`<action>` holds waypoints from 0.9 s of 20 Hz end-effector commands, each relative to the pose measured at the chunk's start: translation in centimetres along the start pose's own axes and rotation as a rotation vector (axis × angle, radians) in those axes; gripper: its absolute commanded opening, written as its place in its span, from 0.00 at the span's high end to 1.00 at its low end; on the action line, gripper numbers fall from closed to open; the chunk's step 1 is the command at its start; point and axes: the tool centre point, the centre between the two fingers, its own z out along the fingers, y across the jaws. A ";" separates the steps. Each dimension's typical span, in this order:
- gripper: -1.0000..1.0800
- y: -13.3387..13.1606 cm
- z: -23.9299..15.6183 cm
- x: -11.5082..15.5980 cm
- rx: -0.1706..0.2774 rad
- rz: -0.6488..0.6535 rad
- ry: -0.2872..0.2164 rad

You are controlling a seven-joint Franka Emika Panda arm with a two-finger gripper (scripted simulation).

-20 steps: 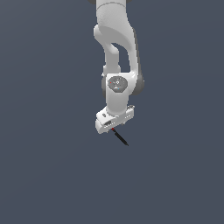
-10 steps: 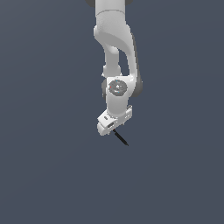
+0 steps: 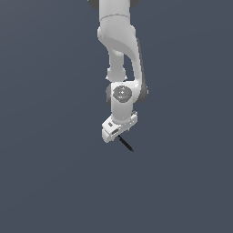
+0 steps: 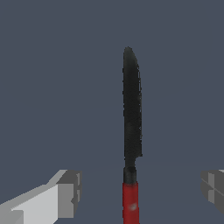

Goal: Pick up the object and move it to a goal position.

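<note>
The object point(image 4: 131, 113) is a knife, black along most of its length and red at the end nearest the wrist camera. In the exterior view only its black part point(image 3: 126, 144) shows, sticking out from under the hand. My gripper point(image 3: 114, 133) is open. In the wrist view the gripper point(image 4: 141, 189) has one finger point(image 4: 66, 192) on each side of the red end, both well apart from it and not touching it.
A flat dark grey surface point(image 3: 54, 173) fills both views. The white arm point(image 3: 119, 54) hangs down from the top of the exterior view. No other objects show.
The hand has come down a little over the red end of the object, which now hides it in the exterior view. The object has not moved.
</note>
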 end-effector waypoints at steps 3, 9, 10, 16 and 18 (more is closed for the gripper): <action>0.04 -0.1 2.2 -0.1 0.001 -0.002 -0.001; 0.04 -0.1 3.9 0.0 0.001 -0.004 -0.001; 0.04 0.0 4.0 0.0 0.001 -0.004 -0.001; 1.00 0.0 4.0 0.0 0.001 -0.004 -0.001; 1.00 0.0 4.0 0.0 0.001 -0.004 -0.001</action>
